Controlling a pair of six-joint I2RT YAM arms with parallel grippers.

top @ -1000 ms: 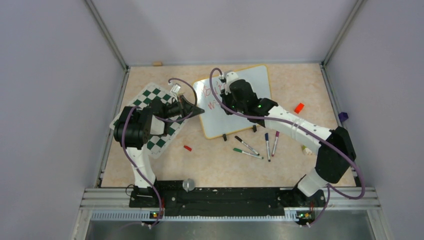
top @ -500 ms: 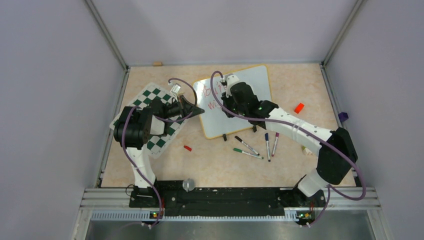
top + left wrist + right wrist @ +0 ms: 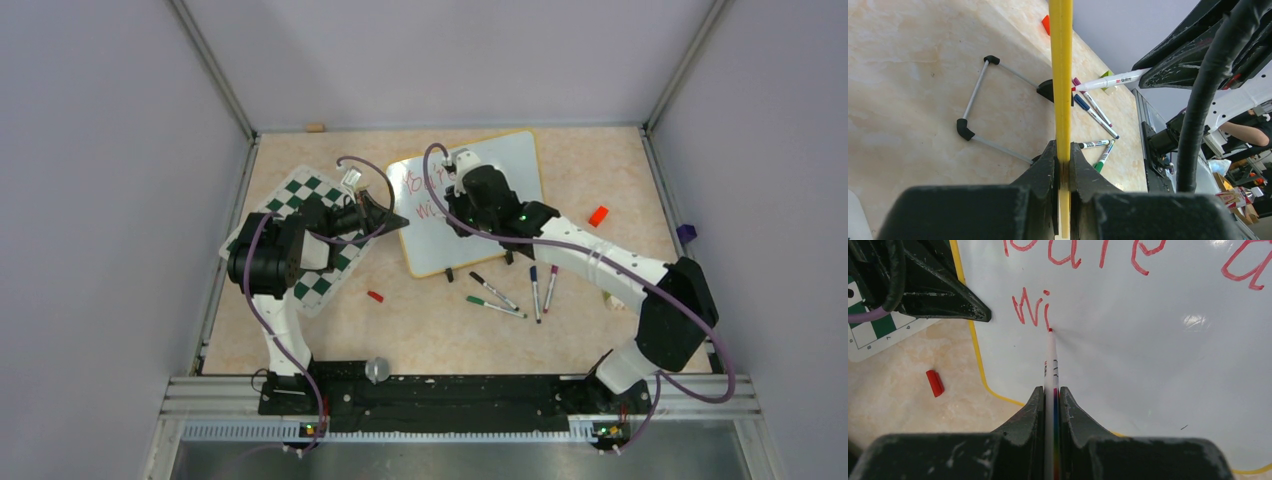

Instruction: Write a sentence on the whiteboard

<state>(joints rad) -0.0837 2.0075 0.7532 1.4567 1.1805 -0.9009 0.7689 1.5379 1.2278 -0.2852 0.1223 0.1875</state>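
Note:
The whiteboard (image 3: 520, 165), white with a thin yellow frame, lies tilted at the back middle of the table. My left gripper (image 3: 396, 221) is shut on its left edge; in the left wrist view the yellow frame (image 3: 1061, 75) runs straight out from between the left gripper (image 3: 1063, 150). My right gripper (image 3: 1052, 390) is shut on a white red-tipped marker (image 3: 1050, 355). The marker's tip touches the whiteboard (image 3: 1148, 365) just below the red letters "wi" (image 3: 1030, 307), under an upper line of red writing. In the top view the right wrist (image 3: 482, 195) hides the marker.
A green-and-white chess mat (image 3: 300, 255) lies under the left arm. Several capped markers (image 3: 510, 295) lie in front of the board. A red cap (image 3: 375, 296), a red block (image 3: 598, 215) and a purple piece (image 3: 686, 233) lie on the table.
My right gripper with the marker has shifted slightly to the right along the second line of writing. The left arm has held still on the board's edge.

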